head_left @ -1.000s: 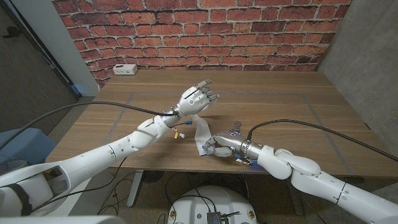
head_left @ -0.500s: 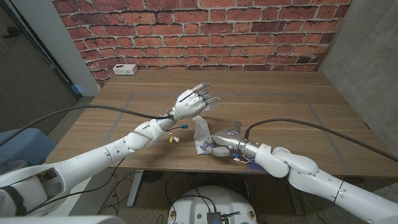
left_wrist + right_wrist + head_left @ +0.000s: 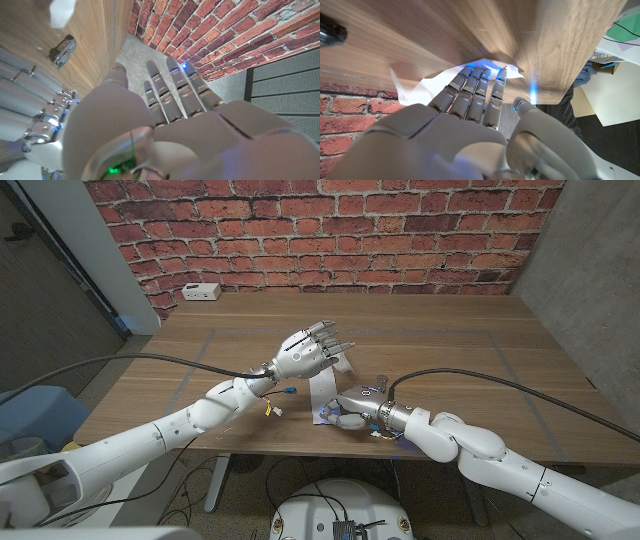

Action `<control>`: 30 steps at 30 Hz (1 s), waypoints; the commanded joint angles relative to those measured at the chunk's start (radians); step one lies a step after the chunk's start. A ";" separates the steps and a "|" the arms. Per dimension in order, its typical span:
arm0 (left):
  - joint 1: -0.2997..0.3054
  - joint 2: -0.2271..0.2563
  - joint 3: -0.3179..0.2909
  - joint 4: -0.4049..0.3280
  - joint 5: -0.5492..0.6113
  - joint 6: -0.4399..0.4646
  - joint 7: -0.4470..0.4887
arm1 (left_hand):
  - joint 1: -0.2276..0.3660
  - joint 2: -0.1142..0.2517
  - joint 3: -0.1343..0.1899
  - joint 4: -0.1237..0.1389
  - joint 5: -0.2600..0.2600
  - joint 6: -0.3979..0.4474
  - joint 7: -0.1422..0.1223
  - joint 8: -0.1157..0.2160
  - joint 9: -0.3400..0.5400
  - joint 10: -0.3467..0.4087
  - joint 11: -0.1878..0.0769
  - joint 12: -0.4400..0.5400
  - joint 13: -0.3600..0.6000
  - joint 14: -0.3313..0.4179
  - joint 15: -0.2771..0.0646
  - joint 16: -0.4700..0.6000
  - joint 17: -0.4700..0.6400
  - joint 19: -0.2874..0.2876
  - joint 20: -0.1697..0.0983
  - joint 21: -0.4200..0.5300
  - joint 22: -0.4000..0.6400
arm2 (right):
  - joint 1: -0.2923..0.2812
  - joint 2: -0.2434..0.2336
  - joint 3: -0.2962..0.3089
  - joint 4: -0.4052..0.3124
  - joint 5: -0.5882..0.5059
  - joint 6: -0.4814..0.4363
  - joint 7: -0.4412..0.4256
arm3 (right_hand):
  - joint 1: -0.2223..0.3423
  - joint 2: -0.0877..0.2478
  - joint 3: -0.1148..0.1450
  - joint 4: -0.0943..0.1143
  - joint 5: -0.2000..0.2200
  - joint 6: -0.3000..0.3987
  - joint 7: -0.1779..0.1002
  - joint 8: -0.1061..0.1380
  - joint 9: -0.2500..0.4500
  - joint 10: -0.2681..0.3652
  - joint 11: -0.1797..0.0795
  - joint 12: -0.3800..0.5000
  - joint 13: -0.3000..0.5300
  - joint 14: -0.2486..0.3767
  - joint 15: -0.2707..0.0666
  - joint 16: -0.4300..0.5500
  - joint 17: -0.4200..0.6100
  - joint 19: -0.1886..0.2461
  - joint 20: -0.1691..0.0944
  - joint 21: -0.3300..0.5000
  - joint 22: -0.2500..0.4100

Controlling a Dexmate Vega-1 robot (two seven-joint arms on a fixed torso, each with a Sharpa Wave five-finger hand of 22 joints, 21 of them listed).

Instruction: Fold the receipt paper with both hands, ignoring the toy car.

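Observation:
The white receipt point(image 3: 324, 392) lies as a strip running from mid-table toward the front edge. My left hand point(image 3: 306, 353) hovers over its far end with fingers stretched and apart, holding nothing; the left wrist view shows this hand point(image 3: 165, 125) with a bit of the receipt point(image 3: 62, 11) beyond it. My right hand point(image 3: 352, 406) is at the receipt's near end. In the right wrist view its fingertips point(image 3: 475, 75) press on the crumpled receipt point(image 3: 427, 82) near the table's edge, thumb held apart. The small grey toy car point(image 3: 378, 386) sits just behind the right hand.
A white box point(image 3: 201, 292) stands at the far left by the brick wall. Loose coloured wires point(image 3: 281, 393) hang from my left wrist over the table. The front table edge point(image 3: 250, 448) runs close to the right hand. The toy car point(image 3: 62, 50) lies beside the receipt.
My left hand has come nearer, tilting its fingers over the receipt's far end. The right hand has edged slightly left along the receipt's near end.

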 commanded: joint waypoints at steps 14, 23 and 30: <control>0.146 0.019 -0.135 -0.140 -0.174 0.060 -0.254 | -0.123 0.014 0.001 0.040 0.001 -0.077 0.022 0.013 0.003 -0.093 0.057 -0.053 -0.001 -0.057 -0.109 -0.030 -0.018 0.025 0.024 -0.005 0.002 | 0.003 -0.008 0.002 -0.015 -0.026 -0.029 0.028 | 0.009 -0.001 0.023 -0.011 0.001 -0.049 -0.017 -0.002 0.006 -0.059 -0.012 -0.001 0.008 -0.004 -0.009 0.009 0.000 0.041 0.039 0.005 0.006; 0.180 0.025 -0.219 -0.273 -0.319 0.135 -0.750 | -0.223 0.026 -0.009 0.071 0.012 0.032 0.063 0.047 0.006 -0.114 0.100 -0.090 -0.024 -0.130 -0.056 -0.037 -0.038 -0.035 0.069 -0.036 0.007 | -0.001 -0.011 0.008 -0.015 -0.012 -0.006 0.000 | 0.024 0.000 0.032 -0.026 0.003 -0.051 -0.016 0.003 0.007 -0.062 -0.005 0.005 0.008 0.001 -0.011 0.013 -0.001 0.048 0.040 0.007 0.006; 0.160 -0.020 -0.258 -0.259 -0.466 0.178 -0.939 | -0.289 0.095 0.039 0.101 0.010 0.075 0.129 0.035 0.006 -0.043 0.170 -0.094 -0.059 -0.051 0.000 -0.011 -0.060 0.013 0.089 -0.017 0.014 | -0.006 -0.019 0.022 -0.017 0.005 0.027 -0.034 | 0.052 0.000 0.041 -0.056 0.004 -0.062 -0.017 0.004 0.007 -0.067 -0.003 0.008 0.007 0.026 -0.021 0.029 0.003 0.068 0.042 0.014 0.006</control>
